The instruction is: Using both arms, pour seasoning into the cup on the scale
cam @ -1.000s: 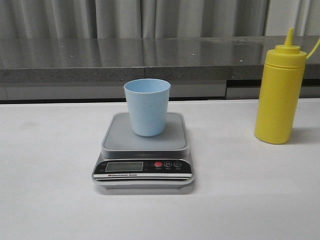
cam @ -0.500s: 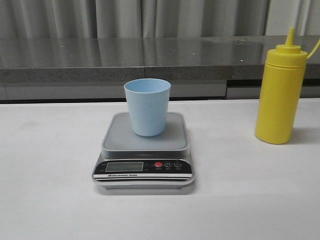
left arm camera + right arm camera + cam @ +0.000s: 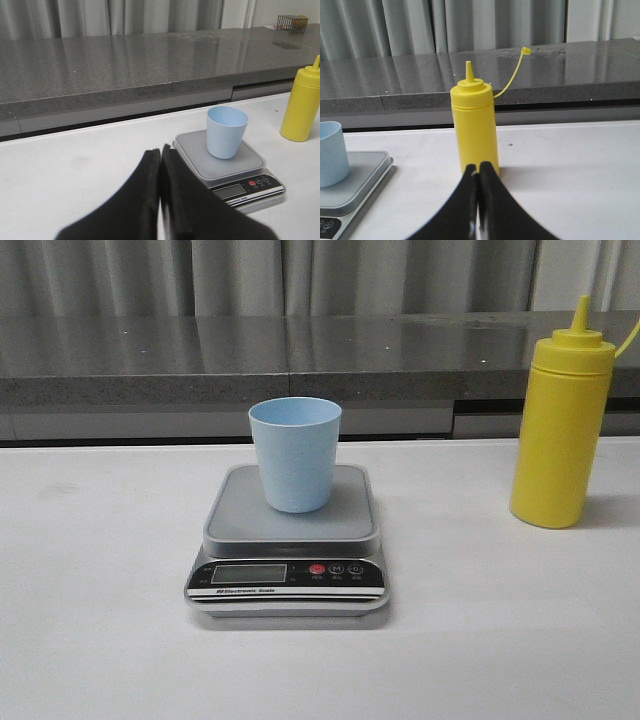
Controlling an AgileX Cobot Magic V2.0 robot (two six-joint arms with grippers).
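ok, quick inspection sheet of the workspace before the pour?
Surface: white tabletop, no spills seen.
Job's things: pale blue plastic tumbler upright on the flat grey digital scale; tall yellow squeeze bottle upright to the scale's right, tethered nozzle cap off.
Clutter: nothing seen.
Grippers: left gripper shut, empty, short of the scale; right gripper shut, empty, facing the bottle.
Cables: nothing seen.
Surroundings: grey stone counter, grey curtain, wire basket far back.
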